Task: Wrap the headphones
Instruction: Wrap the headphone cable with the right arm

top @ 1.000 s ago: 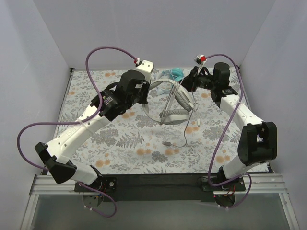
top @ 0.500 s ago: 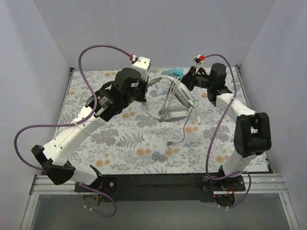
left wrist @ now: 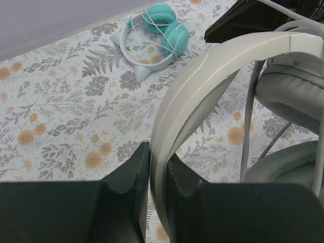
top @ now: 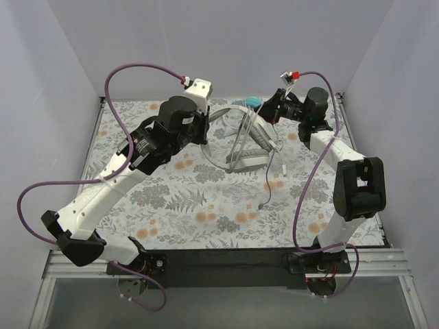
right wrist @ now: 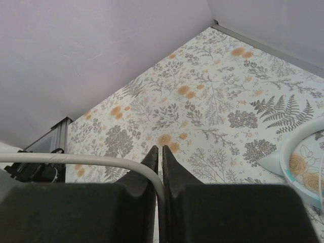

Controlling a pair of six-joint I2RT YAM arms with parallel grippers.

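The white-grey headphones [top: 250, 142] hang above the floral table, between the two arms. My left gripper [left wrist: 158, 152] is shut on their pale headband [left wrist: 202, 81], the ear cups [left wrist: 291, 96] to its right. In the top view the left gripper [top: 206, 129] sits at the band's left end. My right gripper [right wrist: 160, 149] is shut on the thin grey cable [right wrist: 101, 161], which bends down between its jaws. From the right gripper [top: 272, 113] the cable [top: 273, 175] hangs with its plug end [top: 263, 204] low over the table. The teal headphones [left wrist: 158, 28] lie at the back, cord wound around them.
Grey walls close in the table [top: 171, 199] on the left, back and right. Purple robot cables [top: 130, 68] loop above both arms. A black rail [top: 226, 259] runs along the near edge by the arm bases.
The right gripper has closed on the grey cable and moved back. The cable's plug end has swung right. The left arm has lifted the headband slightly.
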